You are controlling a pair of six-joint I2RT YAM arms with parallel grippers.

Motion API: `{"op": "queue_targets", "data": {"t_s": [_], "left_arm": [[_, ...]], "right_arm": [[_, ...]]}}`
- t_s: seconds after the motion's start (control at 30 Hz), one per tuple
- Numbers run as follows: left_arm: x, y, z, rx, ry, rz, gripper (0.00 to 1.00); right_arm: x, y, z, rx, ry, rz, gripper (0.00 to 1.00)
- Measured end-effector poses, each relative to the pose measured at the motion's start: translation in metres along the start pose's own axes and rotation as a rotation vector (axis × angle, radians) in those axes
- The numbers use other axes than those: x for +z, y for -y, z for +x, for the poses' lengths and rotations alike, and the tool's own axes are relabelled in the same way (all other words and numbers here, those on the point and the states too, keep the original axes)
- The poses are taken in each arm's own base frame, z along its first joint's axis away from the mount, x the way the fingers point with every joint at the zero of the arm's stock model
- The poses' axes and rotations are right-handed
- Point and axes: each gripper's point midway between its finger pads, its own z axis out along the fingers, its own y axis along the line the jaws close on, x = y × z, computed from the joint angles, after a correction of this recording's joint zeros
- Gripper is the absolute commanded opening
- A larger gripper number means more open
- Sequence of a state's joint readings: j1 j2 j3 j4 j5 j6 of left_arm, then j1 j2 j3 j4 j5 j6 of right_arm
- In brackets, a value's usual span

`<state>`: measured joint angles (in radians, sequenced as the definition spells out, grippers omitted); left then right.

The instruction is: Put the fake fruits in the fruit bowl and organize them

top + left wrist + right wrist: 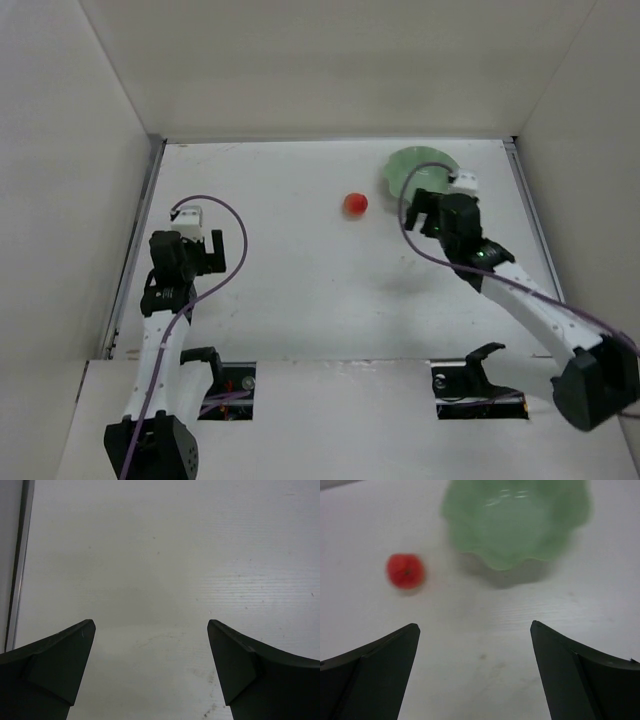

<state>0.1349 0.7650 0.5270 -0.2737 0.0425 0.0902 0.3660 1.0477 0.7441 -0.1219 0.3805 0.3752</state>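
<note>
Plainly the task stands at its first step, the approach to the pick: the small glossy red-orange ball of fake fruit (355, 204) lies alone on the white table (300, 300), just beside the pale mint-green shallow bowl with the wavy scalloped rim (400, 165) and not touching it, and nothing can be seen inside the bowl. The right claw (445, 202) hovers at the bowl's near edge with its jaws spread wide and nothing between them. In its own wrist view the claw (475, 627) faces the bowl's wall (505, 560), while the fruit (405, 571) sits off to the left of its line (both are blurred in that view, so fine detail cannot be read). The left claw (195, 238) hangs well apart over the left side of the table. Its jaws are likewise released and empty, and its wrist view shows the claw (150, 622) over bare tabletop. By my judgement the next move falls to the right arm: swing leftward until the open jaws straddle the ball, descend, and close gently, since a round glossy thing may well roll or squirt aside if pinched off-centre. After that comes a short carry back over the scalloped rim and a release into the bowl.
</note>
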Motion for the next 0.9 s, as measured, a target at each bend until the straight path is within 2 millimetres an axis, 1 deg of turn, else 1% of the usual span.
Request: {"op": "queue_targets", "data": {"t_s": [0.03,0.1,0.17,0.2,0.23,0.3,0.37,0.43,0.5,0.53,0.63,0.73,0.8,0.9], "left_arm": [[0.0,0.0,0.001,0.002,-0.002,0.002,1.0],[0.001,0.0,0.001,0.005,-0.004,0.003,1.0],[0.001,0.0,0.001,0.004,-0.004,0.003,1.0],[0.0,0.0,0.001,0.004,-0.003,0.005,1.0],[0.0,0.001,0.0,0.005,-0.001,0.008,1.0],[0.0,0.001,-0.001,0.006,0.004,0.011,1.0],[-0.001,0.002,-0.002,0.006,0.012,0.013,1.0],[-0.003,0.002,-0.004,0.006,0.019,0.014,1.0],[-0.003,0.001,-0.005,0.004,0.025,0.011,1.0],[-0.004,0.0,-0.005,0.002,0.026,0.008,1.0],[-0.004,-0.003,-0.006,-0.003,0.028,-0.001,1.0],[-0.005,-0.005,-0.006,-0.007,0.032,-0.006,1.0],[-0.005,-0.005,-0.006,-0.01,0.032,-0.005,1.0],[-0.005,-0.006,-0.006,-0.014,0.033,-0.003,1.0]], "right_arm": [[0.003,-0.034,-0.001,-0.057,-0.018,-0.078,1.0],[0.01,-0.096,0.003,-0.133,-0.057,-0.213,1.0],[0.018,-0.141,0.013,-0.173,-0.1,-0.3,1.0],[0.026,-0.158,0.02,-0.184,-0.125,-0.324,1.0],[0.035,-0.17,0.027,-0.192,-0.148,-0.335,1.0],[0.059,-0.188,0.04,-0.199,-0.189,-0.327,1.0],[0.086,-0.198,0.054,-0.205,-0.234,-0.297,1.0],[0.111,-0.203,0.066,-0.211,-0.274,-0.256,1.0],[0.132,-0.202,0.078,-0.213,-0.305,-0.204,1.0],[0.139,-0.199,0.082,-0.211,-0.317,-0.179,1.0],[0.15,-0.182,0.096,-0.21,-0.355,-0.093,1.0],[0.156,-0.166,0.098,-0.204,-0.366,-0.023,1.0],[0.161,-0.161,0.096,-0.196,-0.367,-0.002,1.0],[0.171,-0.16,0.094,-0.176,-0.363,0.009,1.0]]}}
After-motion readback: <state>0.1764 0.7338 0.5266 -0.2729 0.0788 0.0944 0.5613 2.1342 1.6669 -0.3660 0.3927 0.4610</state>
